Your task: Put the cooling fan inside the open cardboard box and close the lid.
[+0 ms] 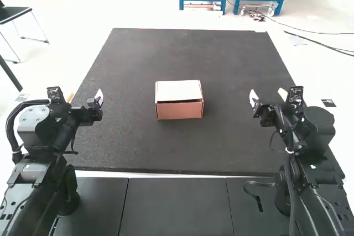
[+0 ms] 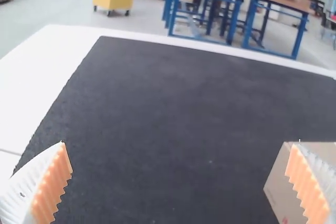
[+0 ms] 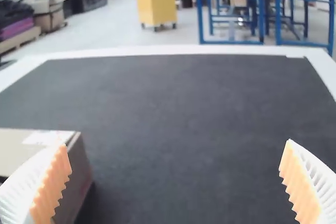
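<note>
Cardboard box [image 1: 178, 99] closed, contents hidden; left tool [image 1: 84, 98], right tool [image 1: 267, 98] both wide open, holding nothing.

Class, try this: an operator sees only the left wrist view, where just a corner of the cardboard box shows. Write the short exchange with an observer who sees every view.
Operator: Is the lid open?
Observer: No. From above, the box has its lid shut flat.
Operator: Where is the other arm's gripper?
Observer: The right gripper is near the right edge of the black mat, well apart from the box.
</note>
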Robot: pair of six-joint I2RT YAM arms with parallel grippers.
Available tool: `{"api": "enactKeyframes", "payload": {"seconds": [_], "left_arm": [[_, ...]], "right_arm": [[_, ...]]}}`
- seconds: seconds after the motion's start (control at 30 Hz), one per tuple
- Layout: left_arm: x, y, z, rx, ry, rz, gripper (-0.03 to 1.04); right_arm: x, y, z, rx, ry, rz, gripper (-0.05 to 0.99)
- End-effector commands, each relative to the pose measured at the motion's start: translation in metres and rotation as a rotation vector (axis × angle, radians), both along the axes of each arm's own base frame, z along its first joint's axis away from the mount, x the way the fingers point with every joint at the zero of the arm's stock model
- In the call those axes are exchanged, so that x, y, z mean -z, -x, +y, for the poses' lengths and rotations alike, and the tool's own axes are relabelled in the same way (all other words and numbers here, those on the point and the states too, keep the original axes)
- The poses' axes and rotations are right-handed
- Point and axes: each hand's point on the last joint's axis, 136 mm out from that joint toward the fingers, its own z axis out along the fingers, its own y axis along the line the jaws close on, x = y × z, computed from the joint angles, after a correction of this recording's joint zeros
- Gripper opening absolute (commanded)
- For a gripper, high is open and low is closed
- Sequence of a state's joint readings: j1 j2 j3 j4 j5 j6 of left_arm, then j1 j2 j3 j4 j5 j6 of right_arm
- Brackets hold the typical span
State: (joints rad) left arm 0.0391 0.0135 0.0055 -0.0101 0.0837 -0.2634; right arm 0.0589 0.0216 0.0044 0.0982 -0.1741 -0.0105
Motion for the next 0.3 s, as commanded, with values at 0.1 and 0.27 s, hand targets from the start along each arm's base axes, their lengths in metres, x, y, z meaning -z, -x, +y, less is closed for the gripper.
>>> {"api": "enactKeyframes", "payload": {"seconds": [0.1, 0.27], "left_arm": [[-0.001, 0.001, -0.002, 0.012, 0.003, -0.010, 0.96], [0.001, 0.001, -0.001, 0.011, 0.002, -0.003, 0.96]], "right_arm": [[0.012, -0.002, -0.016, 0.106, 0.055, 0.037, 0.91], [0.020, -0.002, -0.020, 0.134, 0.072, 0.064, 0.91]]}}
